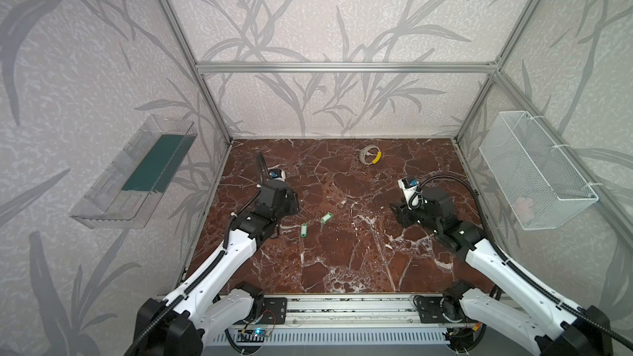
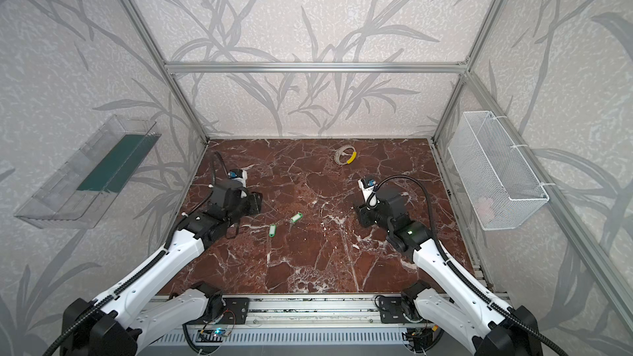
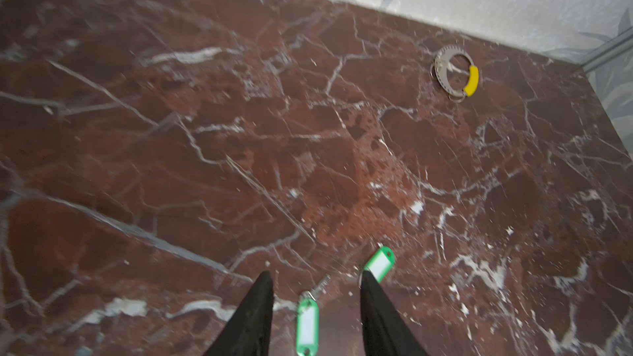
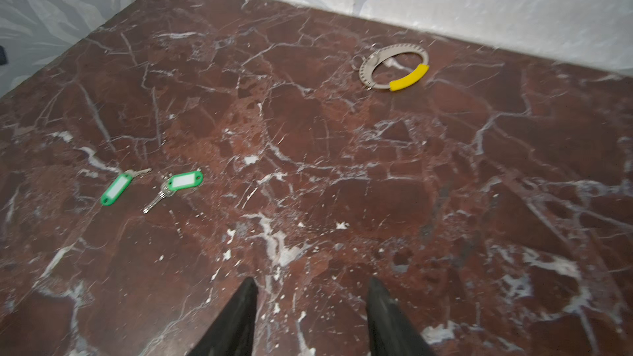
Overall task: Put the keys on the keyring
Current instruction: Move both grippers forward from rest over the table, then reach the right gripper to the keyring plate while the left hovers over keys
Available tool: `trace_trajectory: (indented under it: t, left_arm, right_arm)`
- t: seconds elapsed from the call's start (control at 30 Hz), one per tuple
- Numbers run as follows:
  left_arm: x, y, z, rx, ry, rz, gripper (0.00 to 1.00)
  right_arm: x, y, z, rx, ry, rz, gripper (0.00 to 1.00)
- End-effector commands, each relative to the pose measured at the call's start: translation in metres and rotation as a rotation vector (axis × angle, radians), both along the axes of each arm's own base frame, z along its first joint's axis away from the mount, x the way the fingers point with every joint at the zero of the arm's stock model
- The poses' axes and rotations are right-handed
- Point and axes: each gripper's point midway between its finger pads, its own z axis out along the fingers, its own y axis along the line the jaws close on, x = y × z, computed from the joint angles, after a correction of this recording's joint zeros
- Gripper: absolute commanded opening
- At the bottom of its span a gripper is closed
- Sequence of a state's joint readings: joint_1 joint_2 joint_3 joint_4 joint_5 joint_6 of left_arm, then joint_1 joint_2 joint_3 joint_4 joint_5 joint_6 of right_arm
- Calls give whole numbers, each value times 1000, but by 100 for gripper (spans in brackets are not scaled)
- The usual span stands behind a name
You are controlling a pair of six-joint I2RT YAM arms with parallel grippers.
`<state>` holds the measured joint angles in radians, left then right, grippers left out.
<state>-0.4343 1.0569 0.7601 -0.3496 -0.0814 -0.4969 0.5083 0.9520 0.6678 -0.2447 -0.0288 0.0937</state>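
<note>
- The left claw and the right claw hang over the left and right sides of the tabletop. Both are released, fingers parted, and hold nothing.
- Between the claws, left of the tabletop's middle, the two keys lie flat: one key closer to the front edge, the other key just beyond it. They are near one another but apart.
- Near the back edge, right of the middle, the keyring lies flat with its yellow sleeve turned toward the front, well apart from the keys.
- Risks, as I judge them:
  - The thin keys on the hard tabletop may skid away from closing fingers.
  - A reach for one key may knock the other.
  - A key gripped by its green tag may dangle and miss the keyring.
  - The flat keyring may slide when nudged.
- Count: two claws, two keys, two green tags, one keyring, one yellow sleeve.
</note>
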Motion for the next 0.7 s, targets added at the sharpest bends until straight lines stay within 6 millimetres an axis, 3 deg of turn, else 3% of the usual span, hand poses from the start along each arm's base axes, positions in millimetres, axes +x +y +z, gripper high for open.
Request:
trace_trajectory:
  t: [0.0, 0.37, 0.53, 0.67]
  left_arm:
    - [-14, -11, -19, -12, 129, 59, 41]
    - [-9, -66, -63, 10, 311, 10, 33]
    - [1, -80, -67, 19, 324, -24, 32]
    - [11, -90, -59, 21, 288, -73, 32]
  right_arm:
    - [-13, 2, -17, -16, 102, -13, 44]
    - [-24, -9, -40, -35, 151, -60, 41]
    - [-20, -7, -45, -49, 169, -60, 41]
    - [3, 6, -37, -60, 154, -43, 41]
